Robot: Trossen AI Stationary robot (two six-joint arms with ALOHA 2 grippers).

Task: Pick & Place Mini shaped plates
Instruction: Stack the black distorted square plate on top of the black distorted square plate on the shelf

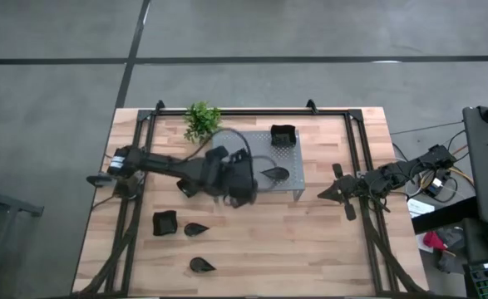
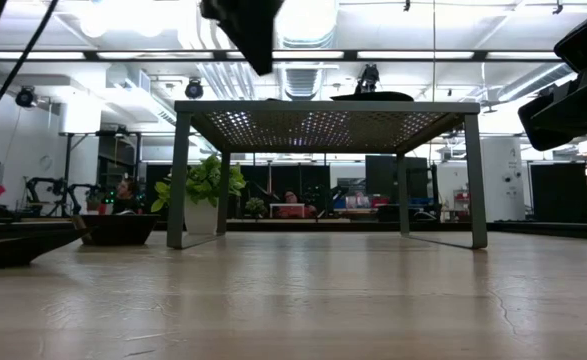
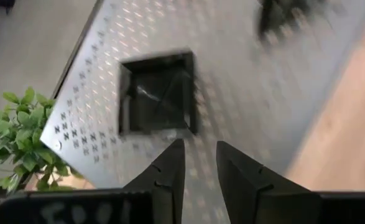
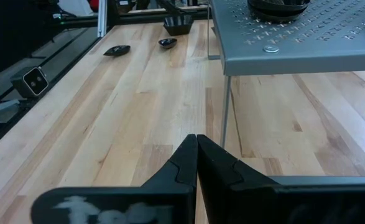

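Observation:
The mini shaped plates are glossy black. Two square plates [image 1: 283, 134] [image 3: 157, 93] and one teardrop plate [image 1: 274, 174] [image 4: 278, 6] rest flat on the grey perforated stand [image 1: 260, 158]. On the wood lie two more square plates [image 1: 165, 222] and two teardrop plates [image 1: 196, 228] [image 1: 200, 265]. My left gripper [image 1: 248, 178] [image 3: 201, 149] hovers above the stand's left part, open and holding nothing; a square plate on the stand lies ahead of its fingers. My right gripper [image 1: 327, 193] [image 4: 196, 138] waits shut, low over the table to the right of the stand.
A small green potted plant [image 1: 200, 120] [image 3: 14, 137] stands by the stand's far left corner. The stand's legs [image 2: 178, 180] [image 4: 224, 115] rise from the table. Black frame rails [image 1: 135, 174] run along both table sides. Bare wood [image 1: 310, 249] lies near the front edge.

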